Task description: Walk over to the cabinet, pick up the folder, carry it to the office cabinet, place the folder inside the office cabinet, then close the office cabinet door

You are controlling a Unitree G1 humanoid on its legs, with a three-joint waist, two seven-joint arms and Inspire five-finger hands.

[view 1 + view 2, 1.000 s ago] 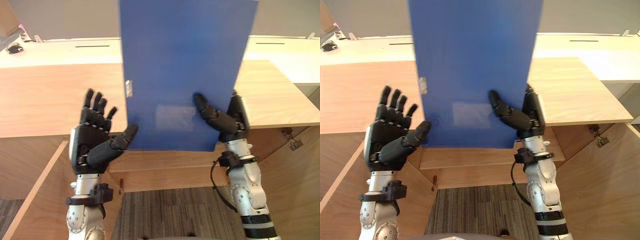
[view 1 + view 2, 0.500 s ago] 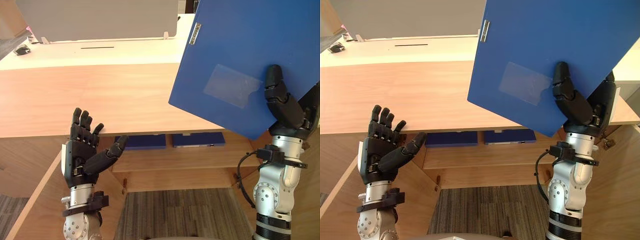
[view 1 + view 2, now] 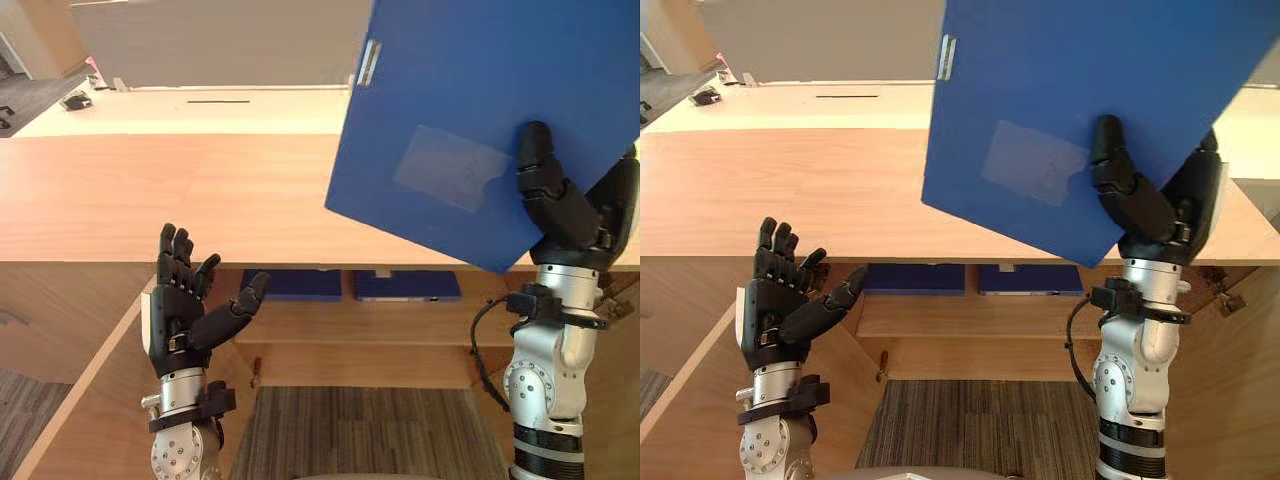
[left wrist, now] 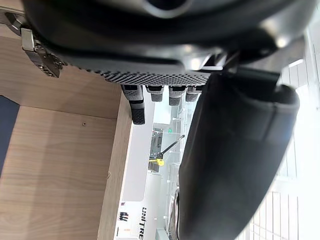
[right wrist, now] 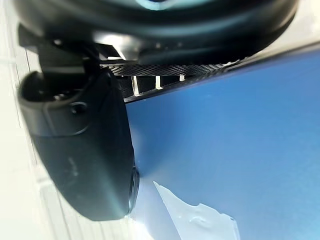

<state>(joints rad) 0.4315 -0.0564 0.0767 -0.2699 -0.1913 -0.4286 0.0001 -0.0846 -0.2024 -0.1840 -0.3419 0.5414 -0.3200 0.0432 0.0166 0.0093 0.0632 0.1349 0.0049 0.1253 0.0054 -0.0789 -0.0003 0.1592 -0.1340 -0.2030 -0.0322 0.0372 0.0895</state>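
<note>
Folder [image 3: 470, 120], flat, blue and rigid, was held aloft and tilted in front of the pale wooden cabinet [image 3: 150, 200], its lower corner pinched between thumb and fingers of the right hand [image 3: 578, 215]; the left hand [image 3: 185, 310], fingers spread, was empty and would best steady the free edge.

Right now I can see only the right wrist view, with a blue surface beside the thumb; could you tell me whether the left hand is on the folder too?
Observer: No. The left hand is open, raised low and apart from the folder.
Operator: Thank you. How is the folder sitting?
Observer: It is tilted, pinched near its lower corner by the right hand and held up above the wooden top.
Operator: Is anything lying under that top?
Observer: Yes, two flat blue items lie side by side on the shelf below it.
</note>
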